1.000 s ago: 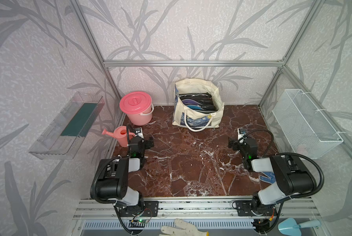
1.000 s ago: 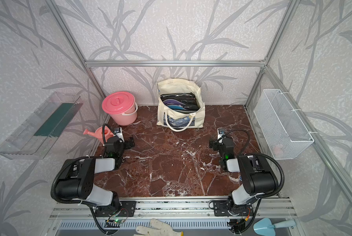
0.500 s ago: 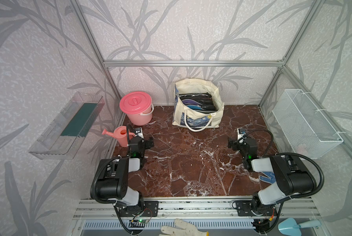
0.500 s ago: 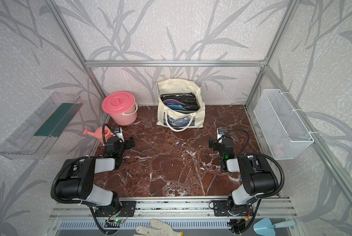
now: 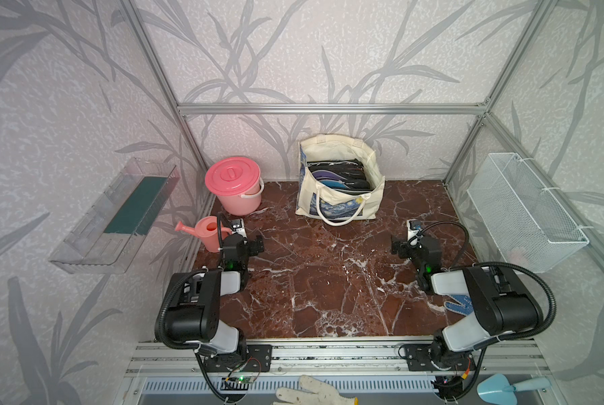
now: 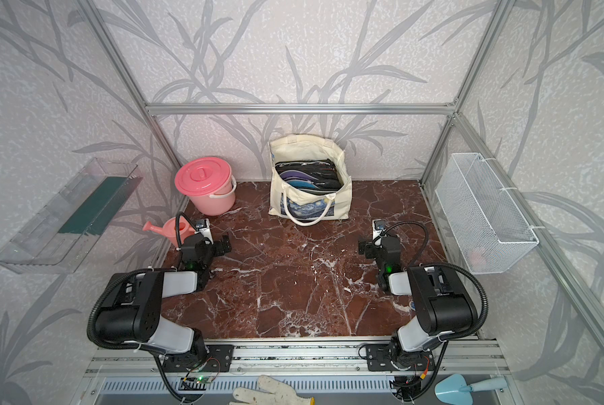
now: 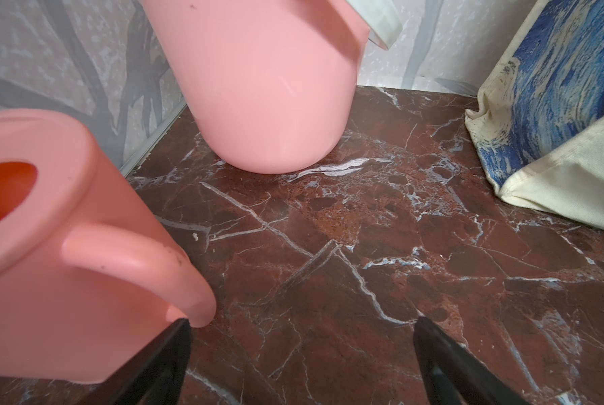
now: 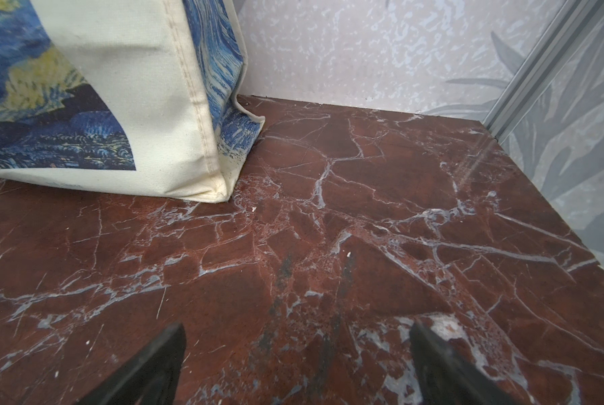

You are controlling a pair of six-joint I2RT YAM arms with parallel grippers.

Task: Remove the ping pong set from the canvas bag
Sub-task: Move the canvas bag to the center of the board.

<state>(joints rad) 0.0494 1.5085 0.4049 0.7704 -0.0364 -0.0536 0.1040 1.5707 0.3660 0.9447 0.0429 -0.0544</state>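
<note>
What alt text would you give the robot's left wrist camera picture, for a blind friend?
The left hand is wide open and empty, its black fingers over a marble tabletop. A pink watering can sits close beside one finger, a pink bucket stands farther off by the wall, and a corner of the blue-printed canvas bag shows at the edge.

The bag point(image 5: 372, 205) is cream with a blue swirly picture. It stands open in the upper middle of both top views. The set point(image 5: 339, 174) stands packed inside: black, purple and blue cases.
</note>
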